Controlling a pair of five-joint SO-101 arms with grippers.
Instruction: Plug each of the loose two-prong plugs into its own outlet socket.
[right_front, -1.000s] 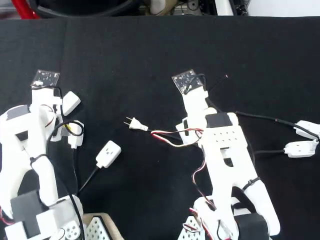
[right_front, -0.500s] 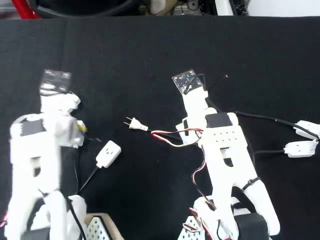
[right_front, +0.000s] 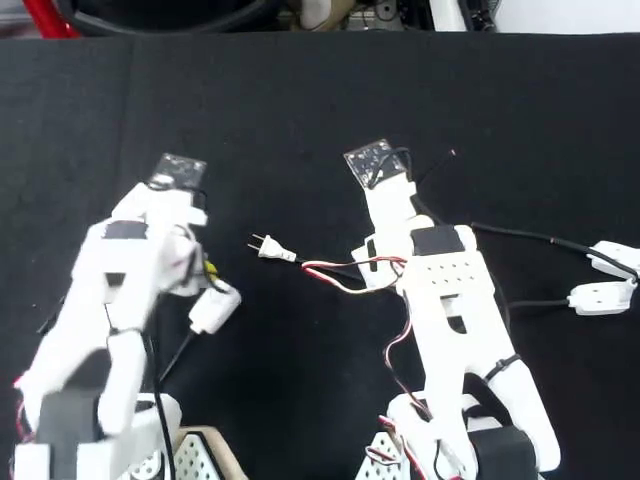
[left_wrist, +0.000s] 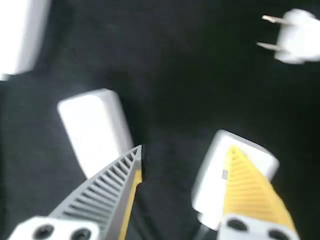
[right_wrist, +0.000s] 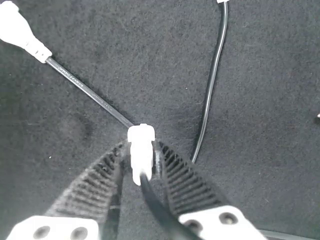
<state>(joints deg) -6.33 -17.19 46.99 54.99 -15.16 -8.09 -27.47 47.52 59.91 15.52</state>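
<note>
A loose two-prong plug (right_front: 271, 248) lies at mid-table, also seen as the plug (left_wrist: 296, 40) in the left wrist view. Its black cord runs right to a small white piece (right_wrist: 140, 152), and my right gripper (right_wrist: 140, 147) is shut on that piece; from above the right gripper (right_front: 365, 268) sits under its arm. My left gripper (left_wrist: 185, 150) is open low over the cloth, near the left gripper (right_front: 205, 283) spot beside a white outlet socket (right_front: 216, 307). Its yellow finger (left_wrist: 247, 185) lies over one white socket (left_wrist: 222, 165). Another white socket (left_wrist: 92, 127) lies beside the grey finger (left_wrist: 112, 187).
Two more white outlet sockets (right_front: 603, 298) (right_front: 615, 258) on black cords lie at the right edge of the black cloth. A thin black cable (right_wrist: 214, 75) runs past the right gripper. Red and white wires (right_front: 335, 275) hang from the right arm. A further white block (left_wrist: 20, 35) lies beyond the left gripper.
The left arm has swung from the table's left edge toward the middle, bringing its gripper over the socket left of centre. The right arm and the plug have not moved.
</note>
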